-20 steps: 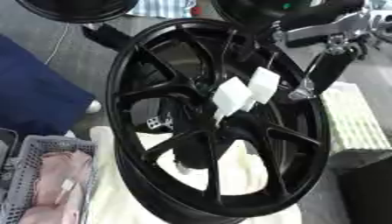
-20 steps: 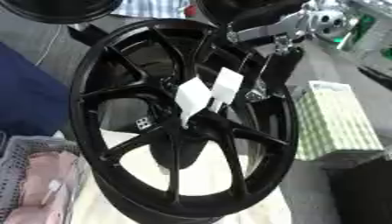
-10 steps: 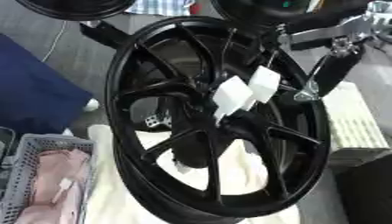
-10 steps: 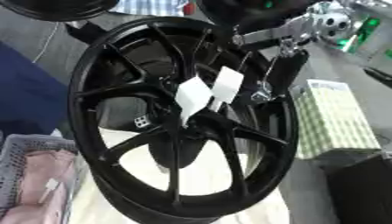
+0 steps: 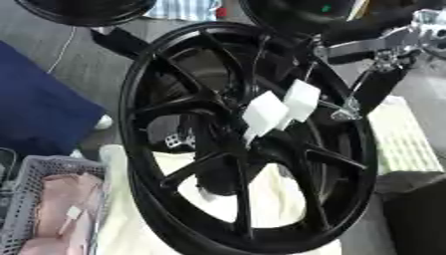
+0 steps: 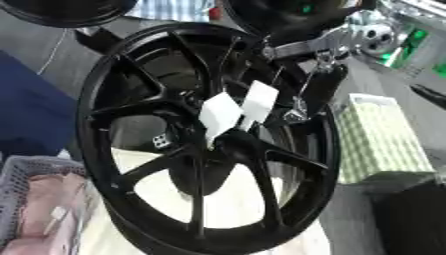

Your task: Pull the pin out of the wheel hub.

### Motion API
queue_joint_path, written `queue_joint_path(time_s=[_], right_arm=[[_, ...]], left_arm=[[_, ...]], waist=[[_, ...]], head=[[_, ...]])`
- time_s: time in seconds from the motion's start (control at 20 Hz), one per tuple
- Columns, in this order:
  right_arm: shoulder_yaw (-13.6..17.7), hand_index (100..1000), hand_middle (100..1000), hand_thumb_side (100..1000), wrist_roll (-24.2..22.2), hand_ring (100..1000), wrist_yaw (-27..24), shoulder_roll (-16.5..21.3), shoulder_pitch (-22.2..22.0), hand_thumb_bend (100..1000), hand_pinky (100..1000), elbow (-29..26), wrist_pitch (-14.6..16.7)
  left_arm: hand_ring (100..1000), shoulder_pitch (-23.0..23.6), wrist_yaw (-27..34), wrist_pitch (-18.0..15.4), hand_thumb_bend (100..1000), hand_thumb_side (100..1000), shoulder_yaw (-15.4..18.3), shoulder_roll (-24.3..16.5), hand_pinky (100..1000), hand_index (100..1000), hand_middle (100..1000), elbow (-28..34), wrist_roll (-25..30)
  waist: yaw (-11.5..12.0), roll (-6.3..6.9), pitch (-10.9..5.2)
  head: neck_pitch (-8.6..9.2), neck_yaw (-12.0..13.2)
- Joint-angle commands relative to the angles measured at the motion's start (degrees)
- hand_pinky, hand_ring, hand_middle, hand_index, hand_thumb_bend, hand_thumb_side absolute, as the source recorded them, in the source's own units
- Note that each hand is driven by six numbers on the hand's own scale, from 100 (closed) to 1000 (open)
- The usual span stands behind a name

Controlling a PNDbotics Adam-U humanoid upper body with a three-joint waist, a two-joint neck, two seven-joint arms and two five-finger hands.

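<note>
A black wheel [image 5: 244, 144] is laid flat on a pale cloth [image 5: 166, 219], its spoked face turned toward the camera, so that the hub [image 5: 253, 144] at the centre can be reached from above. Two white pieces are seen just in front of the hub, one beside the other; what they belong to cannot be made out. The pin itself cannot be told apart from the dark hub and spokes, so its exact place is uncertain; it is judged to sit at or near the hub, behind the white pieces.

The right arm [image 5: 375, 45] is brought in from the upper right, and the right robot hand [image 5: 353, 102] is held over the wheel's hub. Whether its fingers are clenched, released or closed on anything cannot be told. The left robot hand is not seen in either view.

A grey basket [image 5: 35, 199] holding pink cloth is set at the lower left, and a green checked box [image 6: 375, 139] lies to the right of the wheel; neither is touched.

The pull is judged not yet completed, since no pin is seen clear of the wheel.
</note>
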State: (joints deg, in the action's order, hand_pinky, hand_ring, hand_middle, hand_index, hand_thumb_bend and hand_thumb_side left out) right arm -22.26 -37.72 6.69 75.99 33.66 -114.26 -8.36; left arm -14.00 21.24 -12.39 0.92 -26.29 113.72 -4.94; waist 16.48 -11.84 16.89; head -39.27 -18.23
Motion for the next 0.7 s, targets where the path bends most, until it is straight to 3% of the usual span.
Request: queue_joint_path(time_s=[0.05,0.7], right_arm=[[0.7,914,919,100,0.4,992,0.7,2.5,0.1,357,934,-0.3,0.1],[0.9,910,916,100,1.8,991,1.4,3.2,-1.8,349,932,-0.3,0.5]], left_arm=[[685,-0.5,-0.1,-0.1,107,675,0.2,-1.2,744,846,649,0.9,0.0],[682,-0.8,-0.4,-0.2,104,679,0.1,-1.2,745,846,647,0.9,0.1]], waist=[[0.0,0.67,-0.51],[0.4,0.87,1.0]], head=[[1.16,0.1],[0.21,0.0]])
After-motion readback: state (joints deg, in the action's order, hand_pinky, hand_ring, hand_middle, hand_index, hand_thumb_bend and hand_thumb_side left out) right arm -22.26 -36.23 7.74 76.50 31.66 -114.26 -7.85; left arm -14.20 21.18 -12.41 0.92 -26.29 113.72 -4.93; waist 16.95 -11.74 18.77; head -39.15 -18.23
